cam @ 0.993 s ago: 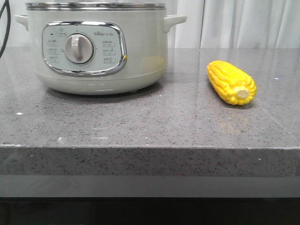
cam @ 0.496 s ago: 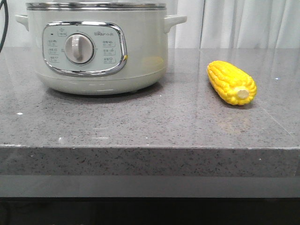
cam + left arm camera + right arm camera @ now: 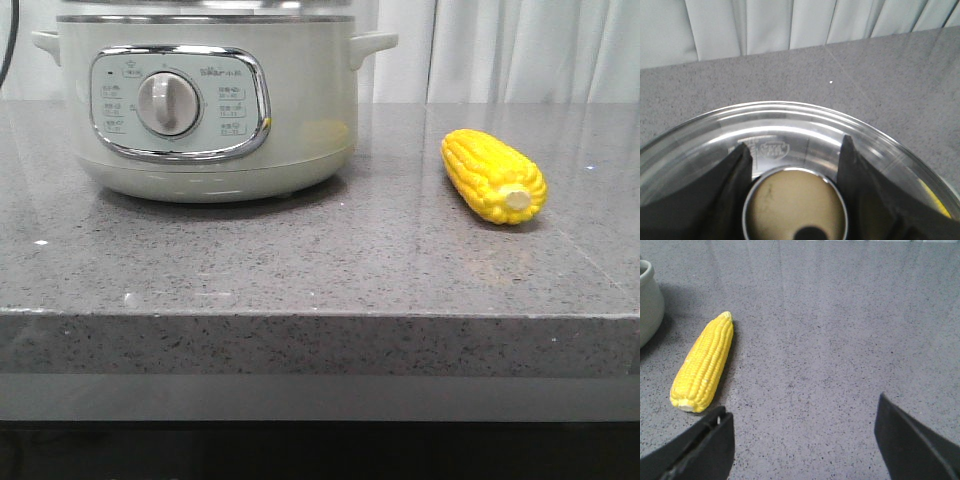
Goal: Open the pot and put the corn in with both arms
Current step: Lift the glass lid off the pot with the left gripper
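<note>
My left gripper [image 3: 792, 152] is closed around the knob [image 3: 796, 205] of the glass lid [image 3: 850, 132] on the pot [image 3: 205, 100], so lifting comes next, while my right gripper [image 3: 802, 435] hangs open near the corn [image 3: 704, 365] on the counter [image 3: 320, 270].

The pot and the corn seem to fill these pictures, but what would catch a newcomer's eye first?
The bright yellow corn stands out most, lying alone on the speckled grey counter, to the right of the pot and apart from it. The big pale pot with its round silver dial sits at the back left. From the left wrist view, the left end effector has its fingers either side of the knob on the glass lid.
</note>
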